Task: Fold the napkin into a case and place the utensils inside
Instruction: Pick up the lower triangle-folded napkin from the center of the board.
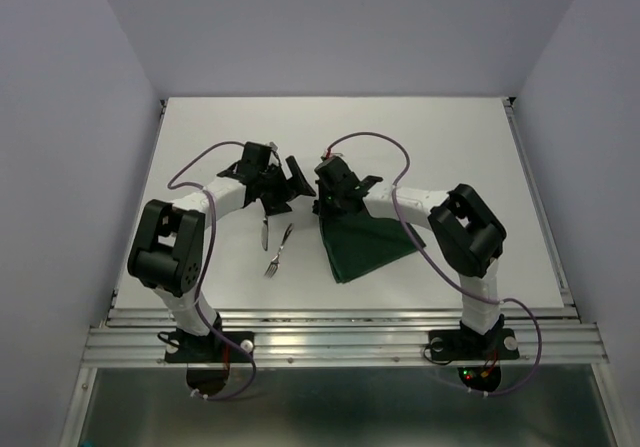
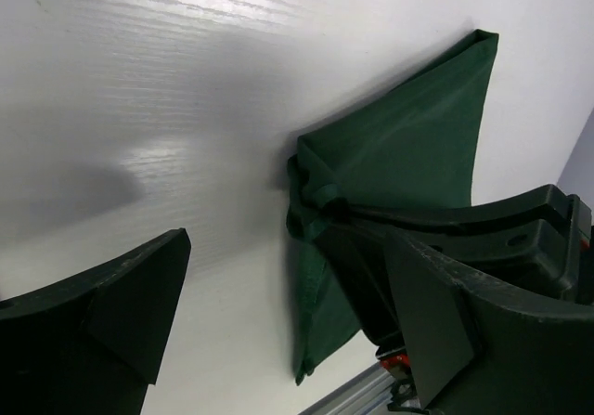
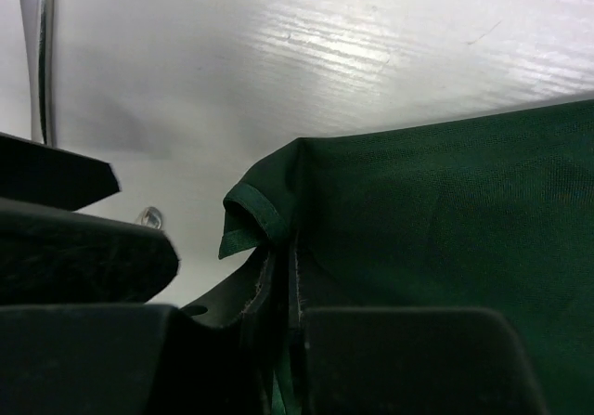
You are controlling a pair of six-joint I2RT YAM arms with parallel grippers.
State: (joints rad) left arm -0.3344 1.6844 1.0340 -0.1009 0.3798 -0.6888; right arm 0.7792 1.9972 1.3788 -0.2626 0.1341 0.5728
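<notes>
My right gripper point(image 3: 283, 280) clenched on napkin point(image 3: 445, 211) corner, cloth lying right of fork point(image 1: 277, 250). My left gripper point(image 2: 288, 257) spread, empty. Risk: thin pinch slips, fold collapses; nearby left jaws snag cloth.

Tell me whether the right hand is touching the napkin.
Touching. The right wrist view shows the right hand shut on a bunched corner of the napkin, with the cloth pinched in its grip.

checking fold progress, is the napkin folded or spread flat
Folded, partly: the napkin lies doubled over in a rough wedge, layered edges showing in the left wrist view, one corner pinched in the right hand.
</notes>
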